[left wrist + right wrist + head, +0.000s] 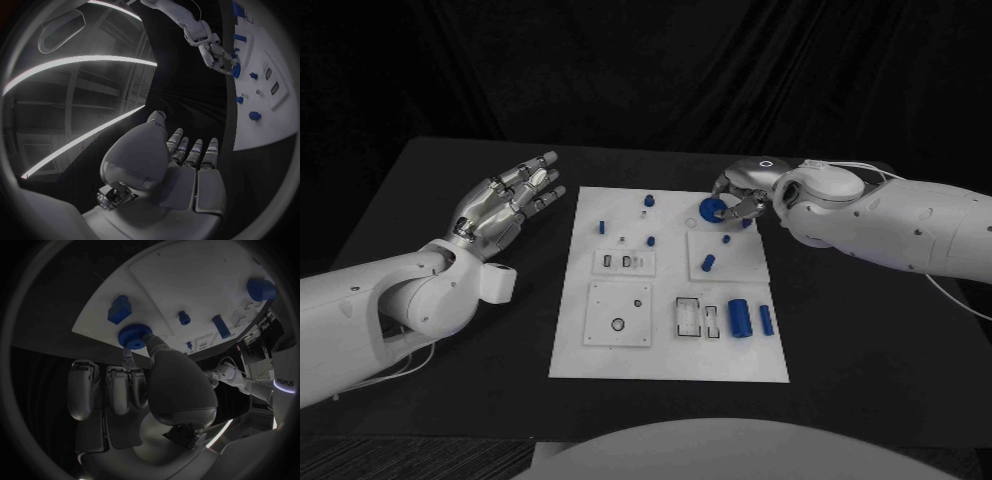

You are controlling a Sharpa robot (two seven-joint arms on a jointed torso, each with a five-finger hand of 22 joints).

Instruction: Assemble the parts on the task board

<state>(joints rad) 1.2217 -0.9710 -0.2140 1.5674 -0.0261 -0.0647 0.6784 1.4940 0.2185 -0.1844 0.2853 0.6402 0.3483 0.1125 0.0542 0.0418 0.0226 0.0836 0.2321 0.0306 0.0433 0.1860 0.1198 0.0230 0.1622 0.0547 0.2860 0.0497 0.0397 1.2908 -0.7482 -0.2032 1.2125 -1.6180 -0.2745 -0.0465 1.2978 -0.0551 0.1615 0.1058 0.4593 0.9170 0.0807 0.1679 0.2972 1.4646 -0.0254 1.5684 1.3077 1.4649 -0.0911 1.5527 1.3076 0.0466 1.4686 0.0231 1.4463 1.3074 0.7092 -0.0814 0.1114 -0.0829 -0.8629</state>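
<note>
Dim scene, black surroundings; bright ceiling strips bend in wrist fisheye

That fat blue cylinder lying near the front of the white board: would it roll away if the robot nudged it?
Probably, if pushed from the side: the blue cylinder lies on its round flank on the flat task board. It looks solid and stiff, unlikely to bend. Its smooth surface might slip between metal fingers.

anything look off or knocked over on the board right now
Nothing stands out. The blue parts sit tidily on the white task board; the right hand holds a round blue part at its far edge, and the left hand is open beside it.
</note>
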